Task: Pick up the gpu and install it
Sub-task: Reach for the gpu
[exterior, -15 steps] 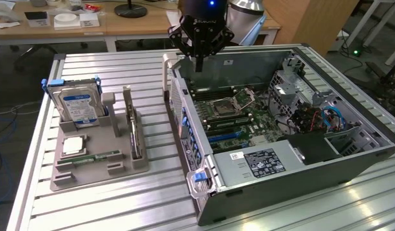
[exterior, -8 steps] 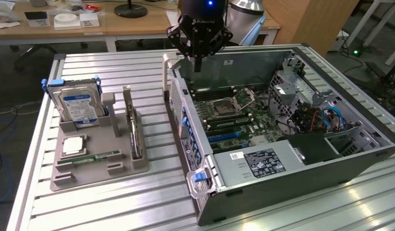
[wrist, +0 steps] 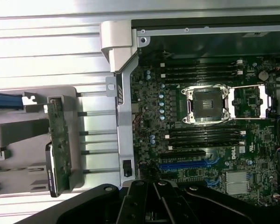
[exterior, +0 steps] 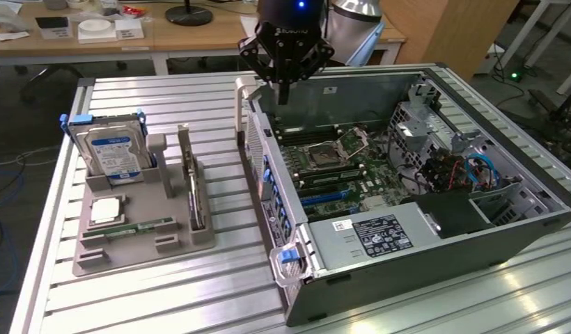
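gpu (exterior: 193, 184) upright in grey holder (exterior: 127, 245)

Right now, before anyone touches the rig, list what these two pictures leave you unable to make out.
- Graphics card, exterior view: stands edge-on in the grey tray, so its faces are hidden.
- Motherboard, wrist view: the tool covers part of it.
- Power supply label, exterior view: print too small to read.

Open air above upright gpu (exterior: 196, 198), hard drive (exterior: 113, 149) one side, case wall (exterior: 260, 174) other
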You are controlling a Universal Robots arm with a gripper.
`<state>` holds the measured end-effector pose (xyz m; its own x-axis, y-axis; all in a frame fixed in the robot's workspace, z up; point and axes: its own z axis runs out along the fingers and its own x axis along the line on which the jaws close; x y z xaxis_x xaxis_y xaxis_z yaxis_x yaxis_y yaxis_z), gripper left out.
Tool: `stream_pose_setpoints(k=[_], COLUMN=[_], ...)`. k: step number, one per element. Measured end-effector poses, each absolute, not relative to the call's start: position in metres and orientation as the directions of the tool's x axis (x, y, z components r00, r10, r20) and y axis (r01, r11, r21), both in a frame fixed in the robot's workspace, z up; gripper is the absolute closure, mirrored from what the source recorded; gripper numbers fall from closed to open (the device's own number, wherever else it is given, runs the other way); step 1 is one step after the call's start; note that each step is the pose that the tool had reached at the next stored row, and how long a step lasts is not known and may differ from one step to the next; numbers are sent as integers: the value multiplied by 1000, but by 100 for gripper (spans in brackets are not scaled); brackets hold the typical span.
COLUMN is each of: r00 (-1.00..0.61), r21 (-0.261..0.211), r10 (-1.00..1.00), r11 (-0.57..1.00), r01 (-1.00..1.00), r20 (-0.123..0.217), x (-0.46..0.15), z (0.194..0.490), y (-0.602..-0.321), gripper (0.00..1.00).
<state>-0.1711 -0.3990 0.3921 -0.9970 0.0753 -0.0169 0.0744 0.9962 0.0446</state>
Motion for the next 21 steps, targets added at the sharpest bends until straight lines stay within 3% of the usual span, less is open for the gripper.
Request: stream_pose_setpoints(k=[21], r00=[-997], r21=[44], r10=[75], r11=[996], r01=[75], r20=[-12], x=[-179], z=[392], y=[-399], gripper=[89])
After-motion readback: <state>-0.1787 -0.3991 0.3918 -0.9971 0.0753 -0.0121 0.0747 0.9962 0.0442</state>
